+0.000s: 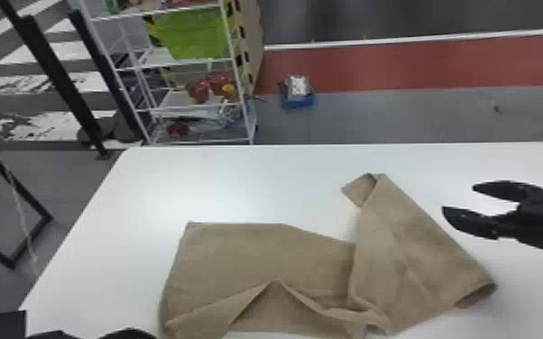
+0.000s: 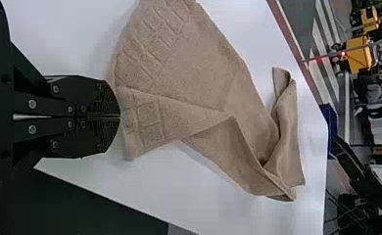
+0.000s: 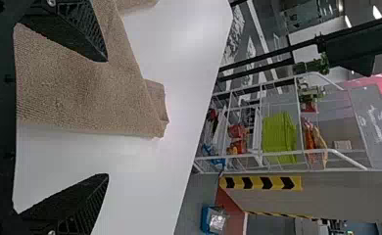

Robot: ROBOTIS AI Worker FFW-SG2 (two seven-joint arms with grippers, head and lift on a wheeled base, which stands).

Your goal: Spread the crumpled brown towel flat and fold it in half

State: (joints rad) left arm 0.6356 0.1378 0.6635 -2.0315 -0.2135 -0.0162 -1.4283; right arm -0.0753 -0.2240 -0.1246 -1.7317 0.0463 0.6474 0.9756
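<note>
In my head view, the brown towel [image 1: 257, 252] lies on the white worktop [image 1: 239, 180], running from the nearer part of the left side across to the right. Its left portion is fairly flat, with a raised crease toward the near edge. The right portion is folded over on a slant, one narrow corner pointing to the worktop's far edge and a curled corner nearer its right edge. My right gripper [image 1: 459, 199] comes in from the right above the worktop, just beside the towel, its fingers spread apart with nothing between the tips. Part of my left gripper [image 1: 128, 334] shows at the bottom, near the worktop's left edge. A shelf rack [image 1: 243, 90] holding a green bin [image 1: 194, 34] stands beyond the far left corner.

In my left wrist view, I have those fingers pressed together, their tips right by a turned-over flap of the towel that shows a raised square pattern. I can't tell whether they touch it.

In my right wrist view, the fingers are wide open: one overlaps the towel, the other the white surface beside it, and a small folded corner sticks out beyond.
</note>
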